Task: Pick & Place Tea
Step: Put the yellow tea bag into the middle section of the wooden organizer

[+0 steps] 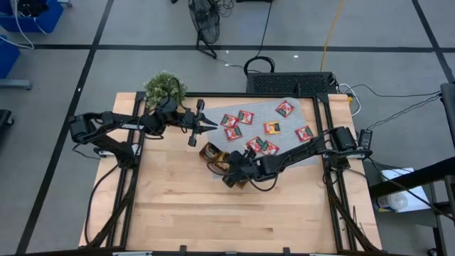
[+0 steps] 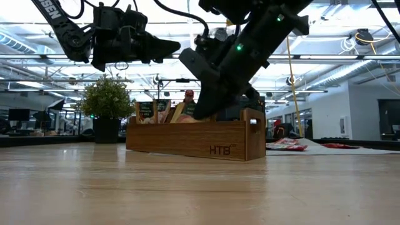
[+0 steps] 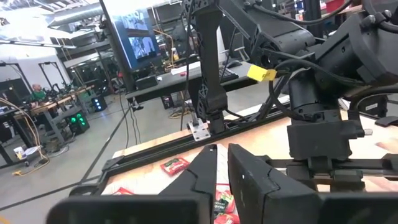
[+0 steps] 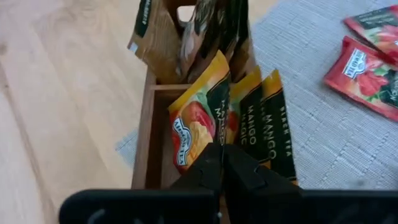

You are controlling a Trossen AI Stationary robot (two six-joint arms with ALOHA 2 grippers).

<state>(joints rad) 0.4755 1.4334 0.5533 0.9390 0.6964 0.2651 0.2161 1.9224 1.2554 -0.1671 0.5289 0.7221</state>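
Observation:
A brown wooden tray (image 1: 212, 153) stands at mid-table with several tea sachets upright in its compartments (image 4: 264, 118). Loose red tea sachets (image 1: 245, 116) lie flat on a grey mat (image 1: 298, 117) at the far right. My right gripper (image 4: 222, 155) reaches in from the right, slanting down over the tray (image 2: 194, 140), and is shut on an orange tea sachet (image 4: 196, 121). My left gripper (image 1: 212, 125) hovers level above the table, left of the mat. Its fingers (image 3: 239, 168) stand a narrow gap apart with nothing between them. My right gripper pinches the orange sachet by its near edge (image 4: 213, 142) between its two fingertips. The fingers slant down from the table's right side. The sachet juts out ahead of them into a tray compartment, beside other orange-and-green sachets. I cannot tell whether its far end touches the tray.
A potted plant (image 1: 163, 87) stands at the table's far left corner, behind my left arm. Black frame rails (image 1: 328, 163) run along both sides of the table. Bare wood spreads over the near half (image 1: 234, 220). A person (image 2: 189, 95) shows in the room beyond.

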